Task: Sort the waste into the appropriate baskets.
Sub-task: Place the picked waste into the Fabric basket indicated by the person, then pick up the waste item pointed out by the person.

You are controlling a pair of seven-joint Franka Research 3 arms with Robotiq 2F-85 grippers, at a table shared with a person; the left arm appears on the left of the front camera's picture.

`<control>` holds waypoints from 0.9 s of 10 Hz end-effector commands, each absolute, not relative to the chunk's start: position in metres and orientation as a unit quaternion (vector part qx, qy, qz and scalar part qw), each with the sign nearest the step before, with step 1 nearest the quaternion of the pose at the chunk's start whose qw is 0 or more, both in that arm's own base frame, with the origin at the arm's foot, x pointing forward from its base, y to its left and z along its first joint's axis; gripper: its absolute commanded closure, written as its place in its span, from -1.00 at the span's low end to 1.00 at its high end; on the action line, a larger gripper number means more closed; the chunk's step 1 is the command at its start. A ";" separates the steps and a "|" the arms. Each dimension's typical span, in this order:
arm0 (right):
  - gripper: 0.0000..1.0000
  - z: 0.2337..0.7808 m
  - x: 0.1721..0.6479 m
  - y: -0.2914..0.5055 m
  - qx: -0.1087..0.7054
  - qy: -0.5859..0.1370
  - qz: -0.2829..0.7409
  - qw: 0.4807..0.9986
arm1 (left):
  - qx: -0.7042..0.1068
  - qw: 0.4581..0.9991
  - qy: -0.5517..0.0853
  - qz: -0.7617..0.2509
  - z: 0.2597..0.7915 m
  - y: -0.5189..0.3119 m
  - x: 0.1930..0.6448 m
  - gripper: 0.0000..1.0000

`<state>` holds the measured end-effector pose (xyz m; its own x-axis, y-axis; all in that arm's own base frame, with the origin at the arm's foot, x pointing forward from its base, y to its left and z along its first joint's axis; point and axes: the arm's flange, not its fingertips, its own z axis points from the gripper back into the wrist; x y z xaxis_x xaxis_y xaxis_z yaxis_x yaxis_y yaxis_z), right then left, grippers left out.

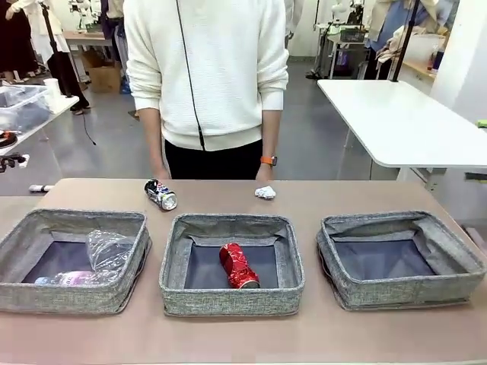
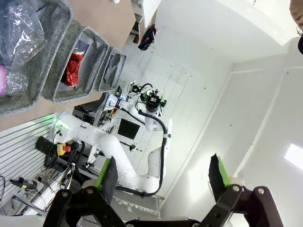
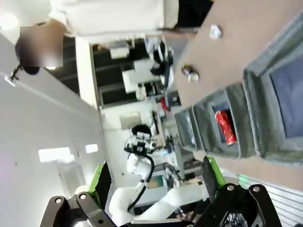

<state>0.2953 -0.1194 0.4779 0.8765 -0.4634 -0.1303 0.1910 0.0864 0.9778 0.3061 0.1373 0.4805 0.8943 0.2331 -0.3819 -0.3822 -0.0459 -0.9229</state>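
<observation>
Front view first: the three baskets are sitting in a row along the near edge of the bench (image 1: 228,338). The left basket (image 1: 68,300) is holding the clear plastic bag (image 1: 110,247) and the blue-capped bottle (image 1: 72,278). The middle basket (image 1: 232,302) is holding the red can (image 1: 238,266), and the right basket (image 1: 403,295) is holding nothing. The printed can (image 1: 160,195) is lying on its side by the far edge, and the paper wad (image 1: 265,192) is sitting by that edge too, both right in front of the person (image 1: 205,68).

So I'm guessing three of five are sorted and those two are waiting.

Left wrist view: my left jaws are hanging wide open, gripping nothing and aiming away from the bench. The bag and the red can are peeking in up top.

Right wrist view: my right jaws are also gaping fully, gripping nothing. The wad and the printed can are sitting loose on the bench beyond the baskets.
</observation>
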 end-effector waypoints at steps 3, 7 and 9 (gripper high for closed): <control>-1.00 0.494 0.291 -0.082 0.623 -0.056 -0.155 0.765 | -0.687 0.690 0.052 0.223 0.481 0.138 0.305 -1.00; -1.00 0.494 0.291 -0.082 0.623 -0.056 -0.155 0.765 | -0.687 0.690 0.052 0.223 0.481 0.138 0.305 -1.00; -1.00 0.494 0.291 -0.082 0.623 -0.056 -0.155 0.765 | -0.687 0.690 0.052 0.223 0.481 0.138 0.305 -1.00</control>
